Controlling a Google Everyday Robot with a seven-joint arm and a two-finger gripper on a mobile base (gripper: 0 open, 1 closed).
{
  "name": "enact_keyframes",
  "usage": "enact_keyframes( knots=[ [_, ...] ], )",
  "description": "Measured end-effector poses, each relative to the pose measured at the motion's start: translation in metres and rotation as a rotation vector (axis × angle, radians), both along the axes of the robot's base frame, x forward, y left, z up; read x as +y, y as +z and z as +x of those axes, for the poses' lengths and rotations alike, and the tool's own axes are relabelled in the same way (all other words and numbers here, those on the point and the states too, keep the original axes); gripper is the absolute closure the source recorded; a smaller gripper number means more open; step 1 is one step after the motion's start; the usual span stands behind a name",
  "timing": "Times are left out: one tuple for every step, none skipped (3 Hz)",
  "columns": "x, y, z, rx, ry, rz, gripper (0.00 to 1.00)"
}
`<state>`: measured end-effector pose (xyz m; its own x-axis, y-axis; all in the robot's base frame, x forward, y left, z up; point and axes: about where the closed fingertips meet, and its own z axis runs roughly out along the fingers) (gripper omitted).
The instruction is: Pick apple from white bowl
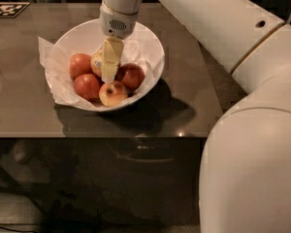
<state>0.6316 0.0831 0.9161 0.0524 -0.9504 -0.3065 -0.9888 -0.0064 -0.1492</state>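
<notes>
Camera view has the claw (108,74) pointing down into the white bowl (153,50) on the worktop (194,96). It overlaps the apple (95,62), which sits mid-bowl and shows at the claw's 10 o'clock. Whether the claw is open, closed or gripping, I cannot tell. One bowl, five apples: the four other apples (87,85) ring the apple from 9 through 6 to 4 o'clock.
</notes>
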Motion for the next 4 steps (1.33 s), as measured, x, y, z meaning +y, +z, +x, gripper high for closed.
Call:
enact_keyframes(
  knots=[
    [0.0, 0.0, 0.0, 0.0, 0.0, 0.0, 0.19],
    [0.0, 0.0, 0.0, 0.0, 0.0, 0.0, 0.43],
    [0.0, 0.0, 0.0, 0.0, 0.0, 0.0, 0.66],
    [0.0, 0.0, 0.0, 0.0, 0.0, 0.0, 0.88]
  ],
)
